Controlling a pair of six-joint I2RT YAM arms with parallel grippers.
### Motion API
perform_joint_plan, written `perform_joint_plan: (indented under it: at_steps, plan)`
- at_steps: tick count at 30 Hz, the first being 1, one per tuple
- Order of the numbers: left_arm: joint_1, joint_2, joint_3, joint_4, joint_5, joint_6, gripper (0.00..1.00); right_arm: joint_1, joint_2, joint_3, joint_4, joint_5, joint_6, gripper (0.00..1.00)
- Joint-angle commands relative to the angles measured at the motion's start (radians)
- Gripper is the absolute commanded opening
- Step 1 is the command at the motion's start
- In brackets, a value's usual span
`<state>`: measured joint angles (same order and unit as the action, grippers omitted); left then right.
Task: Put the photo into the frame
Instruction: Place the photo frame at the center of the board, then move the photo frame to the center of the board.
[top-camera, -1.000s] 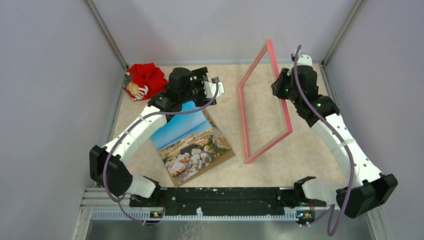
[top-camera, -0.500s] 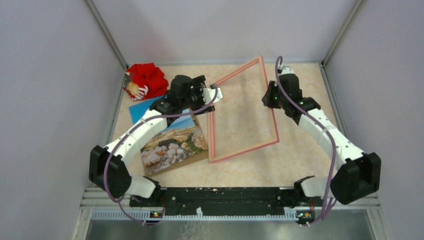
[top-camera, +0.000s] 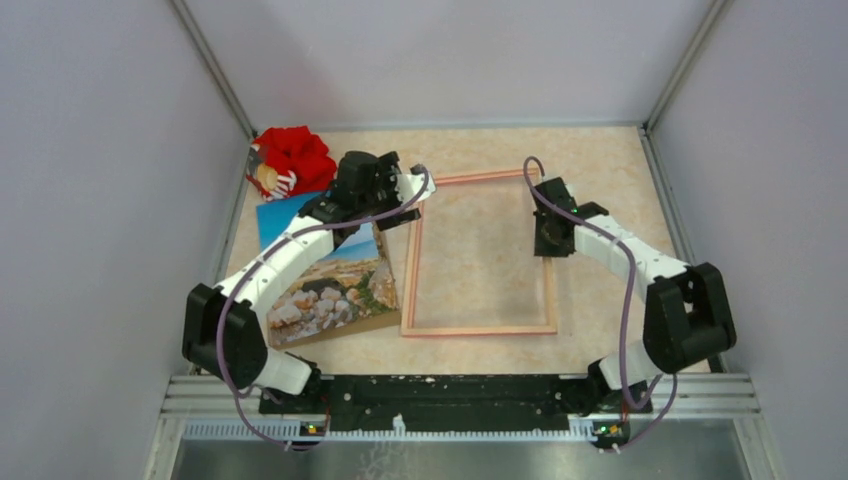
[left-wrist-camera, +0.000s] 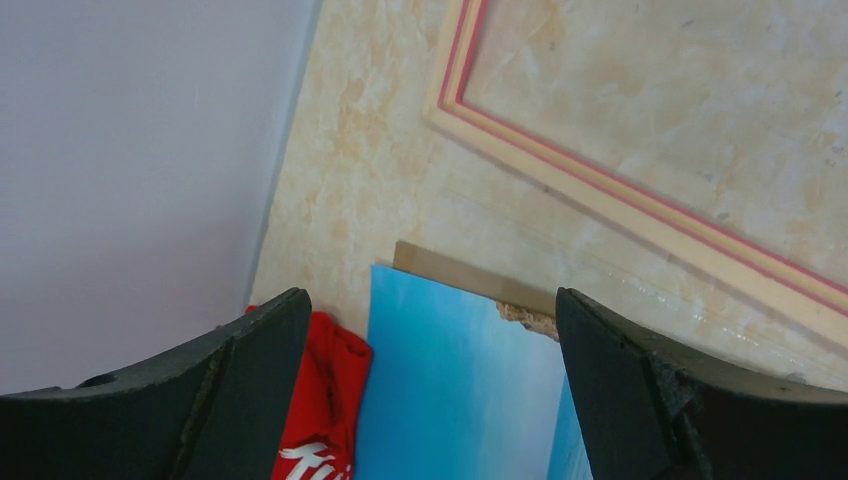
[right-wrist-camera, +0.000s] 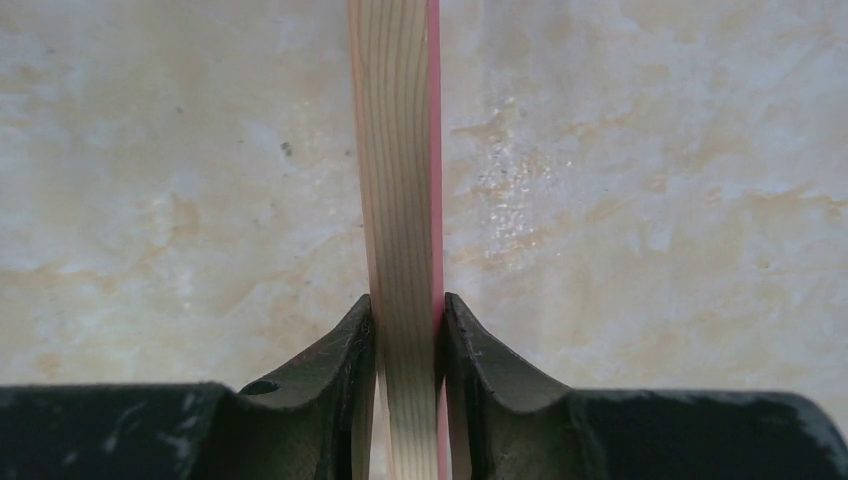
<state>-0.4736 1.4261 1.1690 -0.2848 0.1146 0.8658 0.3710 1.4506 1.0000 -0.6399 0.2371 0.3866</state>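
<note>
R pincer (right-wrist-camera: 405, 312) clamps frame (right-wrist-camera: 395, 150) rail, frame lying back-up; L pincer (left-wrist-camera: 430, 297) wide open over photo (left-wrist-camera: 455, 400). Next: grasp photo.

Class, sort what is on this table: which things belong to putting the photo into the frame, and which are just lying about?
Belong: the photo; the frame, held at one rail by the right gripper.
Lying about: the red fabric item; the brown board under the photo.
</note>
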Motion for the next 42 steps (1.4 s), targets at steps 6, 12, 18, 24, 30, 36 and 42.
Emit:
perform_joint_plan:
  at_steps: [6,12,18,24,30,36,42]
  plan:
    - [0.048,0.006,-0.027,0.036,0.027,-0.023,0.99,0.006,0.169,-0.016,0.065,0.159,-0.009,0.0]
    - [0.083,0.023,-0.037,0.024,0.071,-0.032,0.99,0.005,0.252,0.039,0.094,0.118,-0.04,0.0]
    - [0.103,0.048,-0.02,-0.032,0.085,-0.089,0.99,0.002,0.312,0.088,0.071,0.173,-0.042,0.11]
    - [0.175,0.067,0.055,-0.202,0.2,-0.152,0.99,-0.025,0.277,0.122,0.076,0.142,-0.048,0.7]
    - [0.256,0.053,0.061,-0.248,0.211,-0.192,0.99,-0.005,0.244,0.236,0.016,0.182,-0.031,0.74]
    - [0.344,0.031,0.03,-0.294,0.152,-0.182,0.99,0.244,0.271,0.399,0.037,0.158,0.077,0.81]
    - [0.466,0.059,0.034,-0.37,0.069,-0.177,0.99,0.476,0.503,0.628,0.077,0.13,0.114,0.84]
